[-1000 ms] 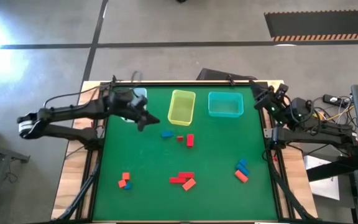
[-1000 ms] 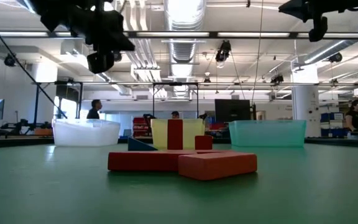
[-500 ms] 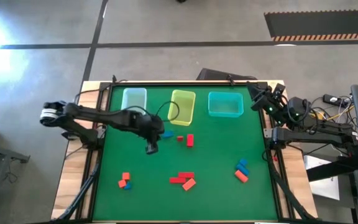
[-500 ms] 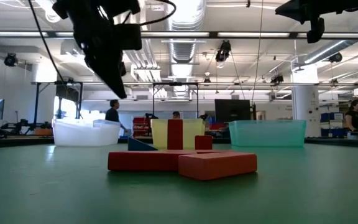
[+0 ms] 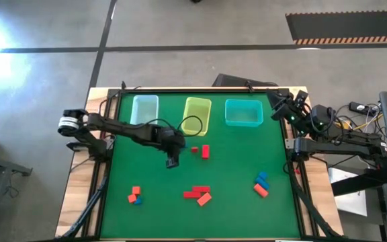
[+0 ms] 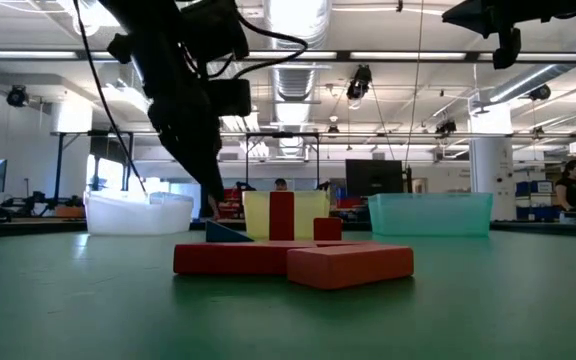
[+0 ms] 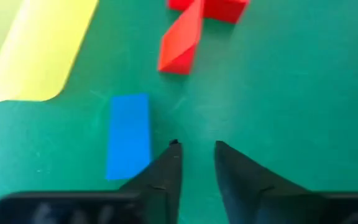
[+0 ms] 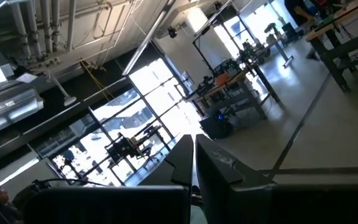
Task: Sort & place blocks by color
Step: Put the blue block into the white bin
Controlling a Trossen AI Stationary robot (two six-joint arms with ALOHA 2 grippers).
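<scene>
Blocks scattered in four groups on green bench (image 5: 234, 215), all outside the bins. Blue block (image 7: 128, 135) flat on the mat, just beside left end effector (image 7: 194, 148), clear of the fingertips, which are above it; not between the fingers. Hidden under the arm in the high view. Red bar (image 5: 205, 151) and small red cube (image 5: 194, 150) just beyond left end effector (image 5: 172, 161), toward the bench's right side. Red-and-orange cluster (image 5: 198, 195) near, toward the front edge. Orange-and-blue pair (image 5: 135, 195) near, front left. Blue-and-orange group (image 5: 261, 183) well apart, nearer the right arm's side.

Left end effector low over the mat, tilted downward, fingers parted by a narrow gap, holding nothing. Bare green mat between the tips.

Clear-bluish bin (image 5: 144, 108), yellow bin (image 5: 196, 115) and teal bin (image 5: 243, 112) in a row behind left end effector; yellow nearest.

Right end effector (image 5: 279, 105) raised at the bench's rear right corner, beside teal bin, pointed out into the room. Fingers almost together (image 8: 194, 155), nothing held.
</scene>
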